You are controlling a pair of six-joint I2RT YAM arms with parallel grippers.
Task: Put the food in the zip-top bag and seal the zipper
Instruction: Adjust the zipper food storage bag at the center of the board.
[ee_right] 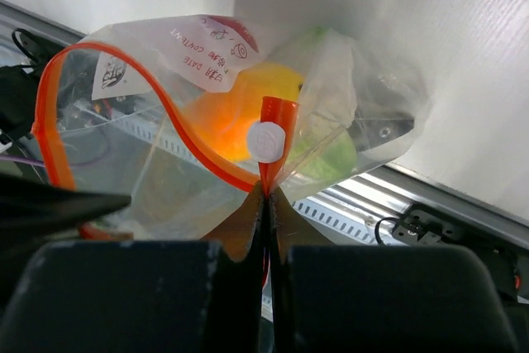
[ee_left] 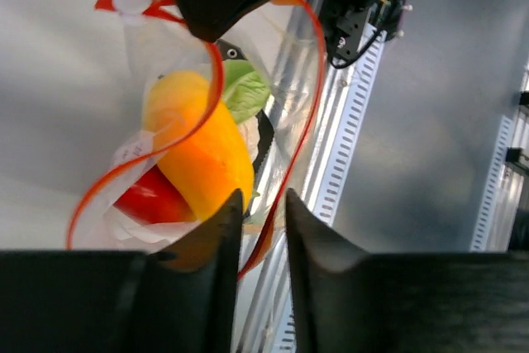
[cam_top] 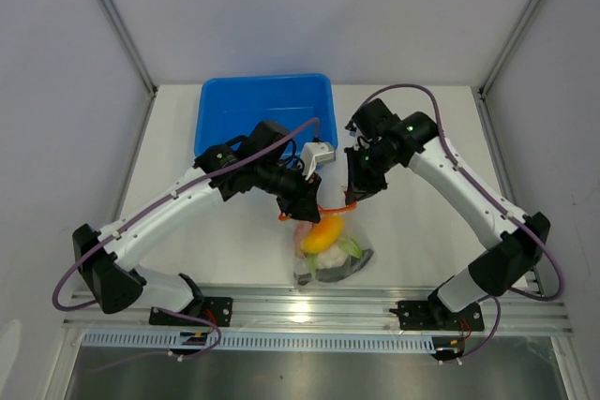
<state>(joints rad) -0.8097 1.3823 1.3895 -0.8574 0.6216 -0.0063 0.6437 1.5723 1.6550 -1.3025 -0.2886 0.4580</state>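
Note:
The clear zip-top bag (cam_top: 361, 252) hangs between both grippers at the table's near middle, its mouth open. Inside are an orange piece (cam_top: 325, 231), a red pepper (ee_left: 153, 200), green leaves (ee_left: 245, 93) and a dark grey piece (ee_right: 384, 130). The red-orange zipper (ee_right: 157, 101) forms an open loop. My right gripper (ee_right: 266, 189) is shut on the zipper's end just below its white slider (ee_right: 266, 140). My left gripper (ee_left: 263, 196) stands with its jaws slightly apart and the zipper strip (ee_left: 310, 80) running through the gap. From above the left gripper (cam_top: 302, 205) and right gripper (cam_top: 353, 196) flank the mouth.
A blue plastic tub (cam_top: 267, 110) stands at the back, just behind the left arm. An aluminium rail (cam_top: 319, 306) runs along the near edge just in front of the bag. Metal frame posts rise at both back corners.

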